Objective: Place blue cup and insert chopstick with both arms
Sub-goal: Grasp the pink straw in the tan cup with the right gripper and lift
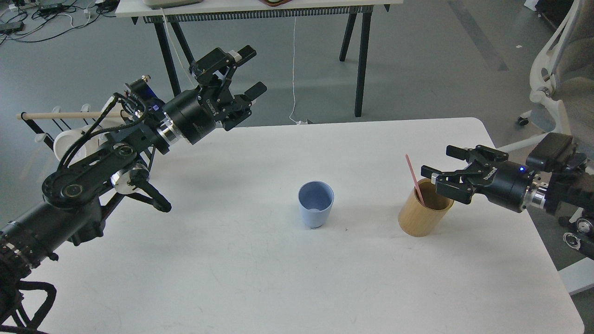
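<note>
Two black arms enter from opposite edges of the frame, over a white table [232, 278]. Blue cup [316, 204] stands upright near the centre of the frame, on the tabletop, alone and touched by nothing; pale matte blue outside, tapering toward the base, no handle, darker blue inside the mouth. To its right, well apart, a tan wooden cylinder [423, 213] stands on the table, leaning slightly in this view. One thin pink chopstick [414, 180] rests inside the cylinder, tilted toward upper left, its top end rising well above the rim. Right gripper [440, 172] sits at mid-right of the frame, just beside the cylinder's rim, fingers spread and holding nothing; the lower finger overlaps the rim in this view, contact cannot be told. Left gripper [250, 72] is raised at upper left of the frame, beyond the table's far edge, fingers spread wide, empty. Behind the left arm at far left, a pale wooden rod [65, 114] lies level, with white cups [69, 139] partly hidden under it. A second table's dark legs [362, 60] stand along the top of the frame.
</note>
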